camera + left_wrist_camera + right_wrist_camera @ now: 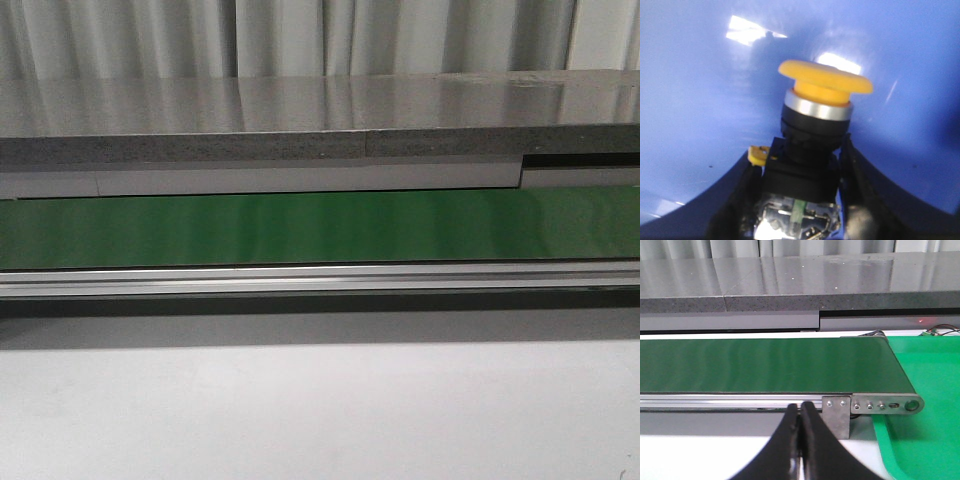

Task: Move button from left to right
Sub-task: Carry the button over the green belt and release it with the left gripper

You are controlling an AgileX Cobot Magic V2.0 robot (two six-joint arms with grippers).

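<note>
Held in the left gripper (pixel 800 200): the button (pixel 815 145), black body clamped between the two dark fingers (pixel 852 195), yellow cap (pixel 826 77) pointing away over a blue surface (pixel 700 100). Probably light and rigid, plastic with a metal ring (pixel 816 106) under the cap; likely not fragile, but smooth, so possibly slippery if taken by the round cap. Best hold seems the boxy body, on its flat sides, just as gripped now; cap and ring round and worse for flat pads. Small yellow tab (pixel 759 154) sticking out at one side of the body, close to one finger, better not pressed. Cannot tell whether the button rests on the blue surface or hangs above it. Nothing else near it in the left wrist view. In the right wrist view, right gripper (pixel 800 440) closed and empty, tips together, hovering near the edge of a white table (pixel 700 460). Beyond it the aluminium rail (pixel 730 401), then the green belt (pixel 765 365) with its end roller (pixel 911 405), and a green tray (pixel 925 390) beside that end. Farther back a grey shelf (pixel 790 285). Belt bare in front view, neither arm visible there. On the way rightward, rail and belt frame possibly in the path if carried low.
</note>
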